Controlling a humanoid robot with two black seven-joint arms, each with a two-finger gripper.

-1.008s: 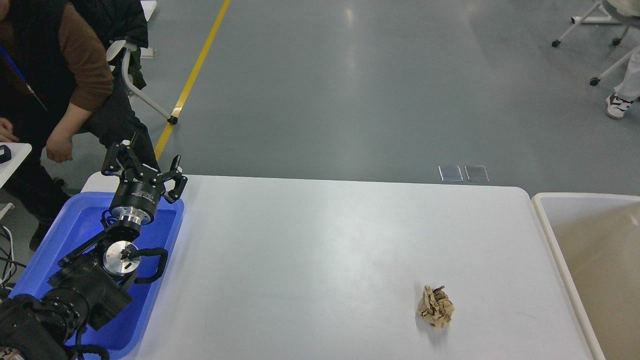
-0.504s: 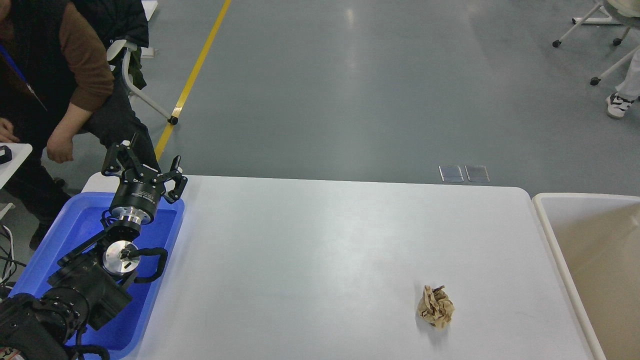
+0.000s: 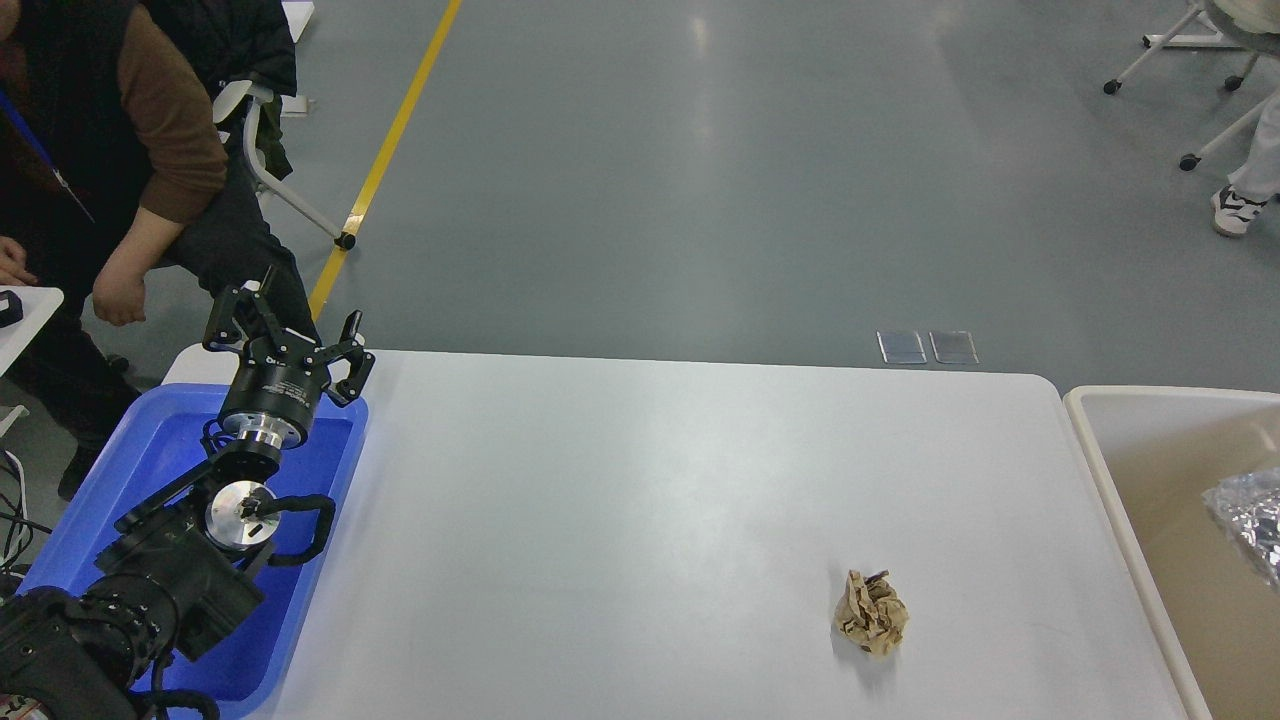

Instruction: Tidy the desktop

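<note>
The white desktop [image 3: 640, 480] fills the middle of the head view. A crumpled brown paper ball [image 3: 871, 613] lies on it at the front right. My left gripper [image 3: 285, 325] is open and empty, held above the far end of the blue tray [image 3: 120, 490] at the left edge of the desktop, far from the paper ball. My right gripper is out of view. A crumpled silver foil piece [image 3: 1248, 520] shows over the beige-lined white bin [image 3: 1110, 480] at the right edge.
A person in a brown sleeve [image 3: 150, 130] sits at the far left beside the tray. Chairs on wheels [image 3: 1190, 60] stand on the grey floor at the back right. A yellow floor line [image 3: 390, 150] runs behind the table.
A silver foil piece has appeared over the bin at the right edge. My left arm and the paper ball have not moved.
</note>
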